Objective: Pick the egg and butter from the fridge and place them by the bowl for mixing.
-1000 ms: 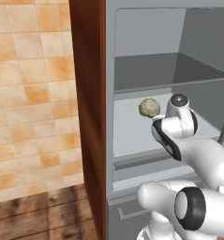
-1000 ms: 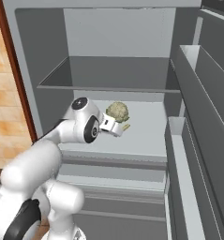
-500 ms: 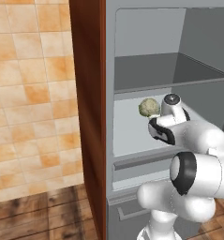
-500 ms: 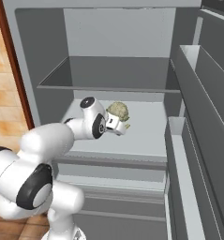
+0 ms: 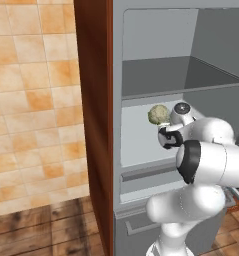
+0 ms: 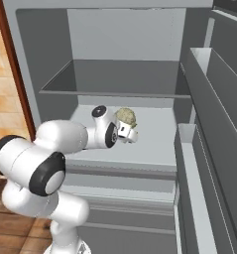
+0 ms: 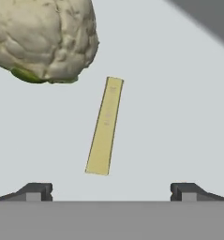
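Note:
The fridge [image 6: 45,54] stands open and my arm reaches onto its middle shelf [image 5: 136,145]. In the hand view the butter [image 7: 105,125], a thin pale-yellow stick, lies flat on the pale shelf just ahead of my gripper [image 7: 111,192], between the lines of the two fingertips [image 7: 36,191]. The jaws stand wide open with nothing in them. In the right base view my gripper [image 6: 132,137] hangs just in front of the greenish-white lump [image 6: 126,117]. The egg and the bowl are out of view.
The greenish-white lump [image 7: 43,37] sits close beside the butter's far end. An upper shelf [image 6: 115,89] spans above my hand. Door racks [image 6: 209,149] line the right side. A brown wooden panel [image 5: 93,125] and a tiled wall [image 5: 31,100] stand to the left.
My hand has pushed a little further into the shelf toward the lump, and my elbow has swung up in front of the base cameras. The jaws stayed open.

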You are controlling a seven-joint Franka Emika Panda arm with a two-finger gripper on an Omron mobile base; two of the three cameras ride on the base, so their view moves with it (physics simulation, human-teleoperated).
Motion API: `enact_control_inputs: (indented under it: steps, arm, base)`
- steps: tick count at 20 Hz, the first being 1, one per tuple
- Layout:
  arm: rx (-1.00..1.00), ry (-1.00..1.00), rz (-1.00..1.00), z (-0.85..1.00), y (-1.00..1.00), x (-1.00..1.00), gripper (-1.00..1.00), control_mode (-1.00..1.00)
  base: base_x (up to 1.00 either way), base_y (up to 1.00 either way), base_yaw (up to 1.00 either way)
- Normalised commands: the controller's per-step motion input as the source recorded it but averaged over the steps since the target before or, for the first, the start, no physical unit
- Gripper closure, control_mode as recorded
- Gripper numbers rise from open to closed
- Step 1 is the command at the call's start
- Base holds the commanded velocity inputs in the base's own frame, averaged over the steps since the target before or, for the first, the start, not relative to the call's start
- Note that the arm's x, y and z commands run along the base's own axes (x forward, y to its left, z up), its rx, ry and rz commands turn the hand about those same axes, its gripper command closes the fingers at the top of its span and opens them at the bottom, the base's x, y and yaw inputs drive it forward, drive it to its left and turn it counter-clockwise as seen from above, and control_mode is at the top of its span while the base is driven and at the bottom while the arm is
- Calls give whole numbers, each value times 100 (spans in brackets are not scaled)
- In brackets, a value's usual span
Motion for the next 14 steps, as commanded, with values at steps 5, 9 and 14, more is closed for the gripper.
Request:
enact_control_inputs:
  steps: [5, 9, 14]
  arm:
    - [1, 0, 4, -9, -8, 33, -100, -100]
    - [1, 0, 6, -19, -1, 27, -100, -100]
    - [0, -1, 7, -16, -5, 25, -100, -100]
  base:
    - [0, 0, 0]
    - [0, 0, 0]
    - [0, 0, 0]
